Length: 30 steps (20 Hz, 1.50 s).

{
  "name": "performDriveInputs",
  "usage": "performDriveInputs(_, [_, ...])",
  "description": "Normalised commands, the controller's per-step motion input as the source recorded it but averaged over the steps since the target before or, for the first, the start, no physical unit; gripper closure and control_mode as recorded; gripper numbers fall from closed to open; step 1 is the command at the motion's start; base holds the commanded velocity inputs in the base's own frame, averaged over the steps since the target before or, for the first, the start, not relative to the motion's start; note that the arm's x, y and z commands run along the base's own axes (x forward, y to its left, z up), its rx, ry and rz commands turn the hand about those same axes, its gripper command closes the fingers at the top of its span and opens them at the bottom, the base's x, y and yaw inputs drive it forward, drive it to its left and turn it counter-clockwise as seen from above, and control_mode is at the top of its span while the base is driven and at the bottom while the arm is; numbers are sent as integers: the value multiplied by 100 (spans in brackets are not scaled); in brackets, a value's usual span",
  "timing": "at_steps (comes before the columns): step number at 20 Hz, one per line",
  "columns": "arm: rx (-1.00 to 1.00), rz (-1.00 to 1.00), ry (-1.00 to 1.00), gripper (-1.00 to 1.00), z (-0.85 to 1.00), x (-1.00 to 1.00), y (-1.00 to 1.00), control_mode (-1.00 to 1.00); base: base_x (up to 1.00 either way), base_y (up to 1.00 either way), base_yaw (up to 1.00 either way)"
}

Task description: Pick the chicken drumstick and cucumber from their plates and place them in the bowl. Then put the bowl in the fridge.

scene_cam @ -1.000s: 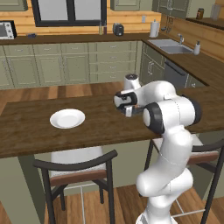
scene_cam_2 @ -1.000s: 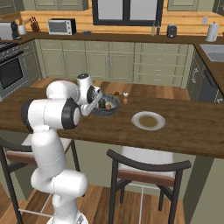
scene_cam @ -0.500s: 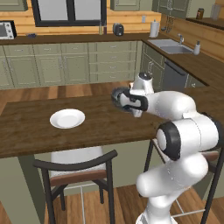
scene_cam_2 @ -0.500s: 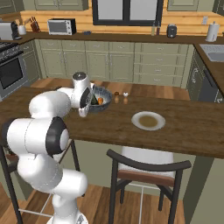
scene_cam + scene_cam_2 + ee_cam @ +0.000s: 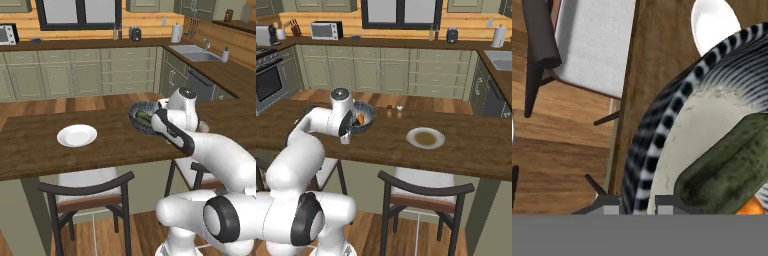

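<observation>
My gripper [image 5: 638, 202] is shut on the rim of the dark ribbed bowl [image 5: 662, 135], which I hold just above the wooden island. Inside the bowl lie the dark green cucumber [image 5: 732, 165] and the orange chicken drumstick [image 5: 755, 206]. In the left base view the bowl [image 5: 142, 118] tilts toward the camera at the end of my hand [image 5: 161, 123], with the cucumber [image 5: 143, 116] showing. From the right, the bowl [image 5: 362, 116] shows the drumstick [image 5: 360, 119]. A white plate [image 5: 77, 135] lies bare on the island. The fridge is out of view.
The plate [image 5: 426, 137] sits near the island's front edge, with a dark chair [image 5: 423, 192] below it. Two small shakers [image 5: 394, 107] stand behind the bowl. Another chair [image 5: 87, 192] stands at the near side. Green cabinets line the far walls.
The arm's elbow has swung out and down toward the camera side while the hand stayed shut on the bowl. The bowl has shifted only slightly and tilted. The plate has not moved.
</observation>
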Motion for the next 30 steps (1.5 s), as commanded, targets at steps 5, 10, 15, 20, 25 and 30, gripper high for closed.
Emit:
performDriveInputs(5, [-3, 0, -4, 100, 43, -100, 0, -100, 0, 0, 0])
performDriveInputs(10, [-4, 0, 0, 100, 26, -100, 0, -100, 0, 0, 0])
performDriveInputs(15, [-1, 0, 0, 100, 16, -100, 0, -100, 0, 0, 0])
performDriveInputs(20, [-1, 0, 1, 100, 7, -100, 0, -100, 0, 0, 0])
performDriveInputs(25, [-1, 0, 3, 100, 0, -100, 0, -100, 0, 0, 0])
performDriveInputs(30, [0, -4, -12, 100, -6, -96, 0, -100, 0, 0, 0])
